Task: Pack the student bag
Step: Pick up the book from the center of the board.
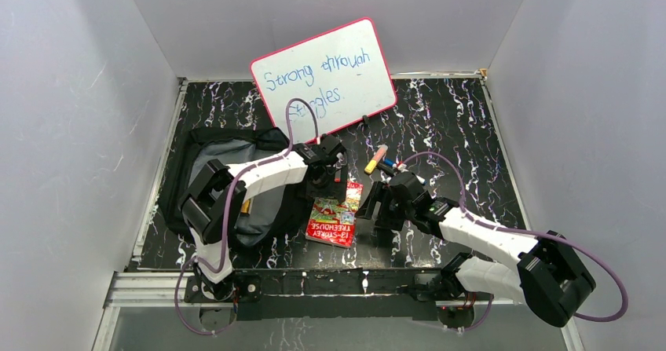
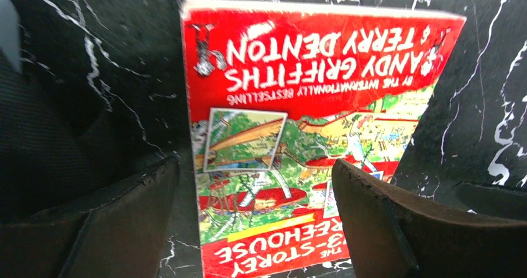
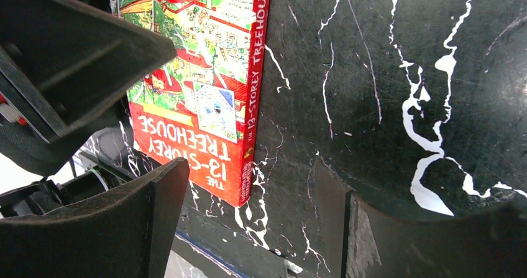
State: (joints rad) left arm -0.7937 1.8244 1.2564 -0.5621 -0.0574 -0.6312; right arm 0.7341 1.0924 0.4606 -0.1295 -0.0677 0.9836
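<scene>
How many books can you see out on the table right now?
1. The red Treehouse book lies flat just right of the student bag. More could be hidden inside the bag or under the arms.

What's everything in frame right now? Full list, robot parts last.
backpack: one, black with grey lining, left side of the table, under the left arm
book: one, red cover, flat on the table just right of the backpack
markers: a small cluster, yellow and pink among them, exact count unclear, behind the book
whiteboard: one, white with a pink-red frame and blue writing, leaning at the back wall
table: one, black with white veins
left gripper: one, black fingers, open, above the book
right gripper: one, black fingers, open, at the book's right edge
</scene>
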